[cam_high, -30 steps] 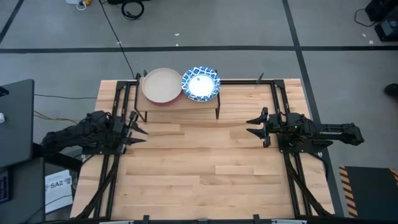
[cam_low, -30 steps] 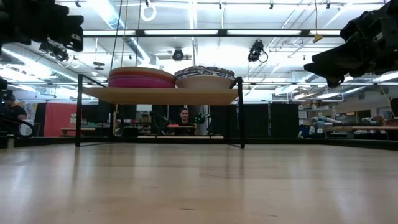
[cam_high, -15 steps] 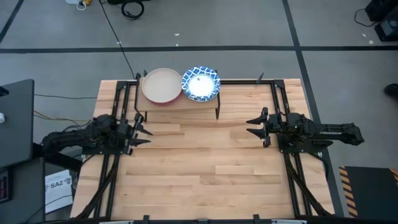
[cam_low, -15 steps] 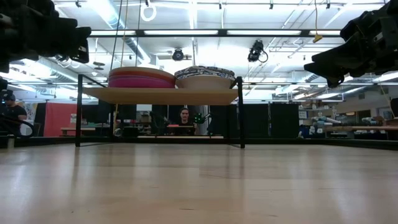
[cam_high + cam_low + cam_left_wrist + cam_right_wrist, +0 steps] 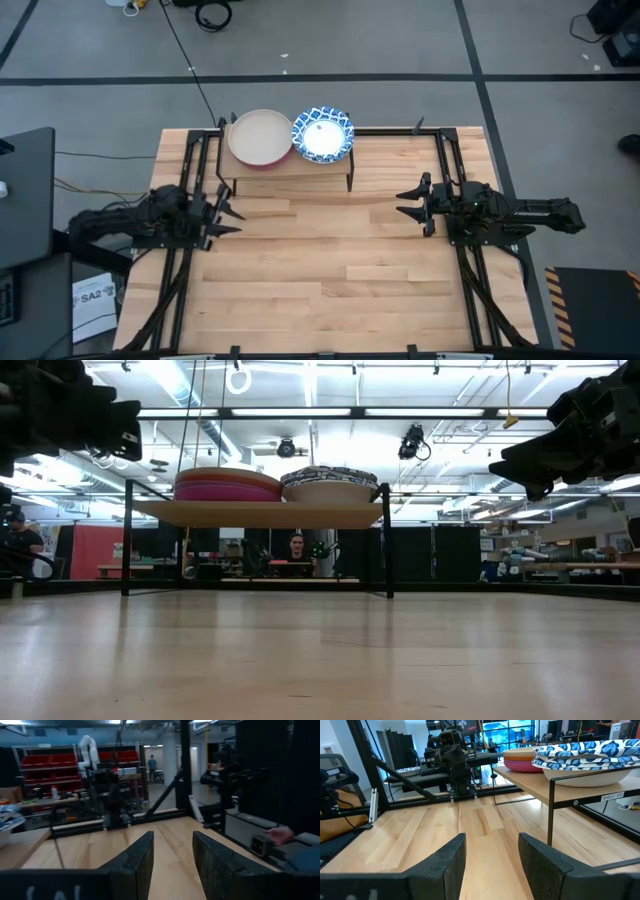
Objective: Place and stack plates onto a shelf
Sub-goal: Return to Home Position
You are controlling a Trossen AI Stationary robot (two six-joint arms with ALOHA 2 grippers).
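Plank table (image 5: 320, 270), shelf (image 5: 260, 512) at its far edge. From above I see only two tops: beige plate (image 5: 261, 137), blue-rimmed plate (image 5: 322, 133). Level view shows stacks beneath them, pink plate (image 5: 228, 491) low in one. My left pincer (image 5: 228, 212) and right pincer (image 5: 402, 203) hang at the table's sides, fingers apart, empty.

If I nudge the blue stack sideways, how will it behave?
Likely stiff and breakable: the blue stack looks like glazed ceramic. Several plates nested, so probably heavy; upper ones may shift. It sits by the shelf end, so an outward push risks a fall.
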